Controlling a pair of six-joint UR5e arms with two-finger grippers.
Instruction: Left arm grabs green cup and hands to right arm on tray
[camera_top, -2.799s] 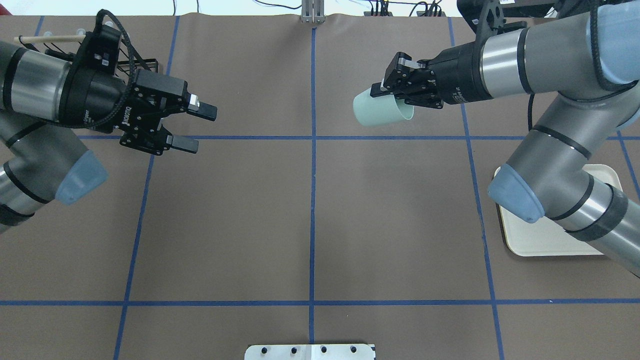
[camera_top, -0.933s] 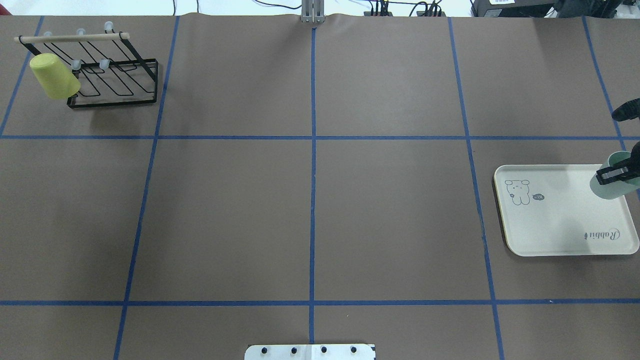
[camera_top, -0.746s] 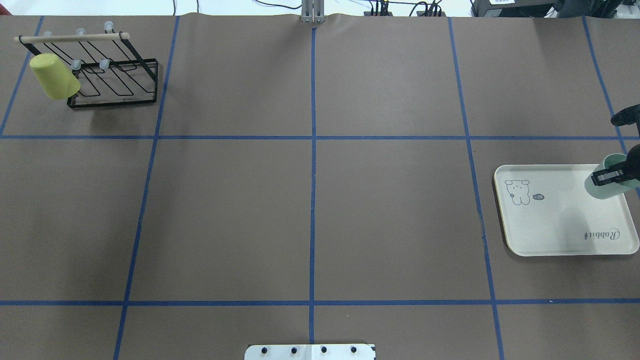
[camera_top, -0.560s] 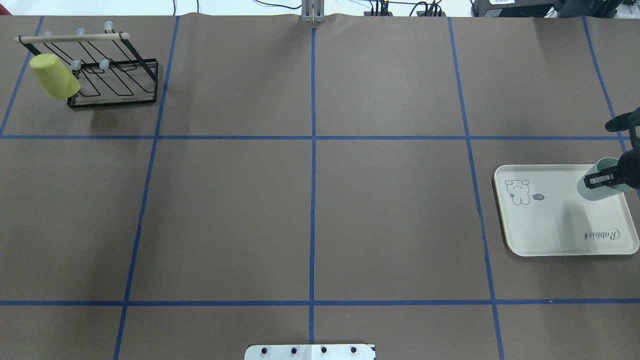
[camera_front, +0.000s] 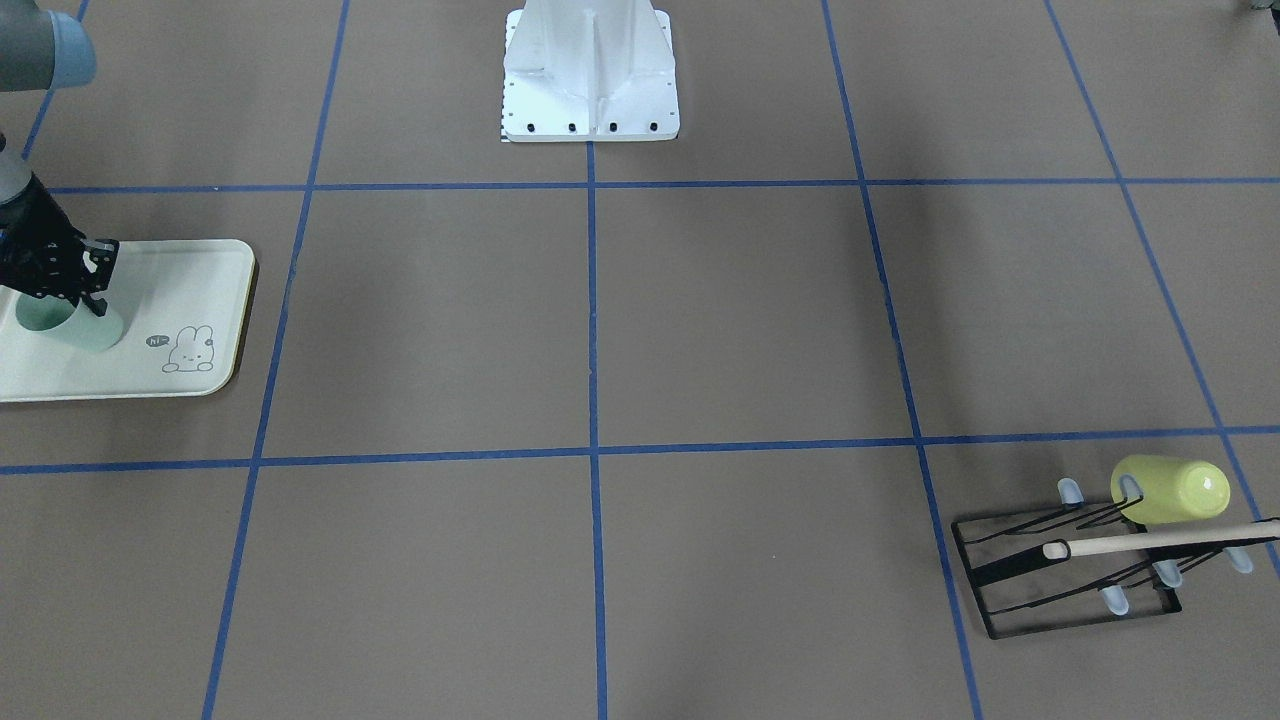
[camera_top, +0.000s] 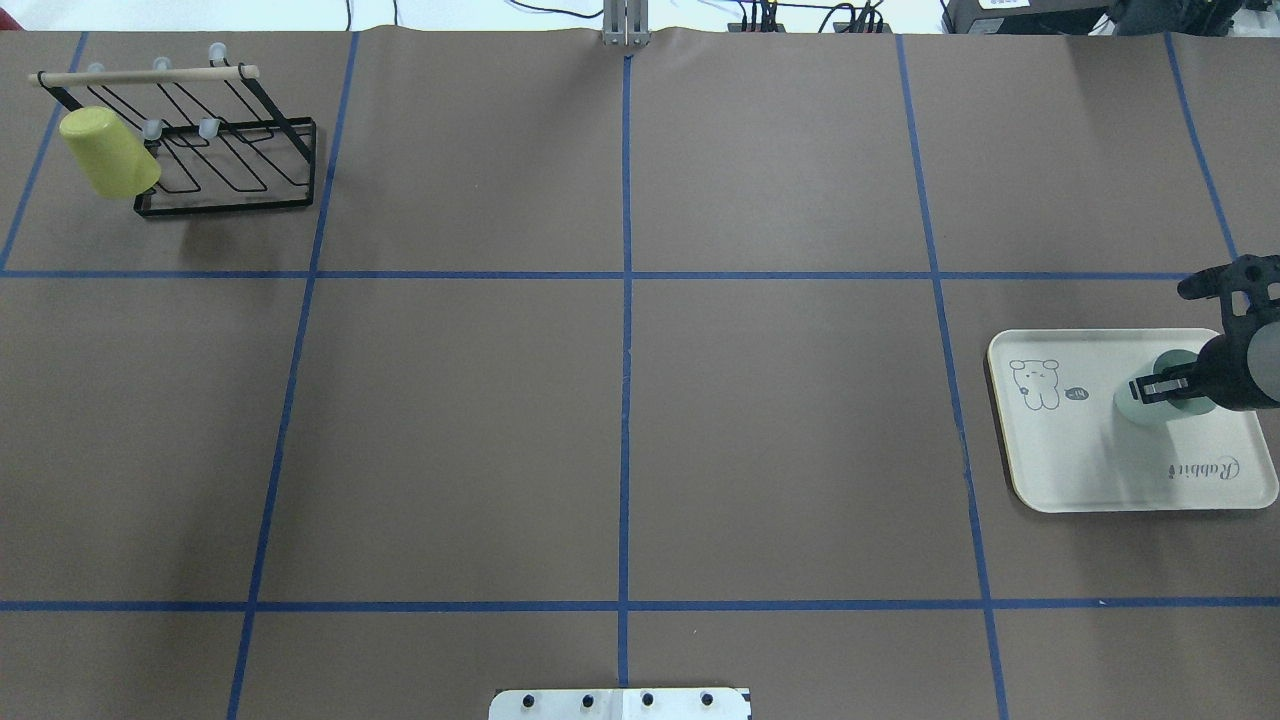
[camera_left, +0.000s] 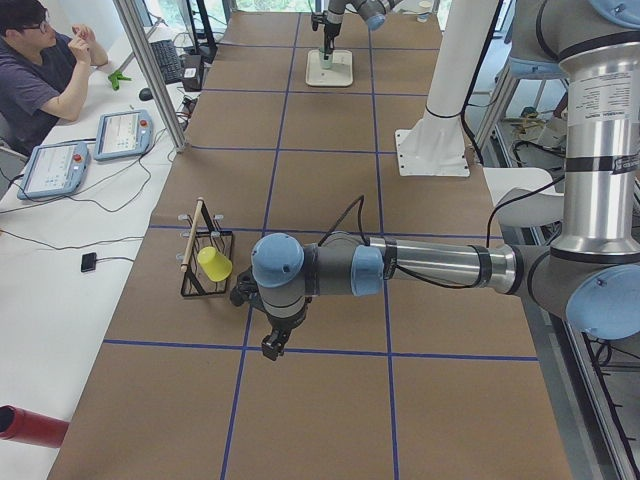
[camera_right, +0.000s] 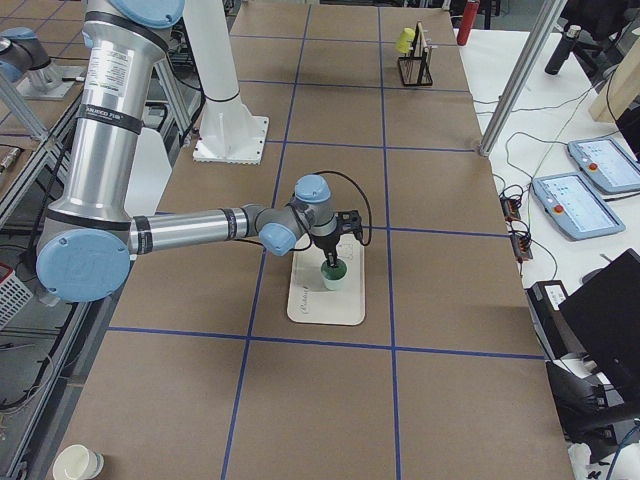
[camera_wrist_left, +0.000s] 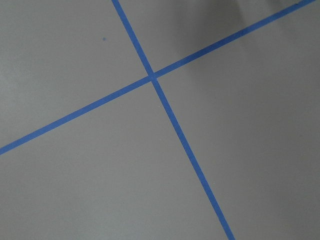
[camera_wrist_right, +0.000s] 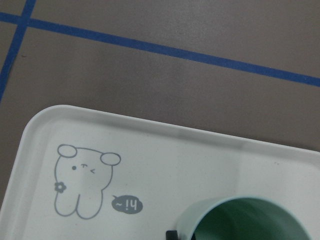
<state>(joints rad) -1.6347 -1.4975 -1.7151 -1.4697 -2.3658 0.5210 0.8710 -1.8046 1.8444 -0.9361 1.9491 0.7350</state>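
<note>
The pale mint-green cup (camera_top: 1138, 407) stands upright, mouth up, over the middle of the cream tray (camera_top: 1080, 460). I cannot tell whether its base touches the tray. My right gripper (camera_top: 1150, 388) is just opening at the cup's rim from above. This also shows in the front view, with the gripper (camera_front: 70, 298), the cup (camera_front: 72, 328) and the tray (camera_front: 180, 280). The right wrist view shows the cup's rim (camera_wrist_right: 250, 215) beside the tray's bunny drawing (camera_wrist_right: 82, 182). My left gripper (camera_left: 273, 346) shows only in the left side view, pointing down over bare table. I cannot tell whether it is open or shut.
A yellow-green cup (camera_top: 108, 152) hangs on a black wire rack (camera_top: 230, 165) at the far left corner. The robot's white base mount (camera_front: 590, 70) sits at the near edge. An operator (camera_left: 45, 70) sits at a side desk.
My right gripper has carried the green cup rightward and lower, from over bare table to the tray's middle. The left arm has withdrawn out of the overhead view.
</note>
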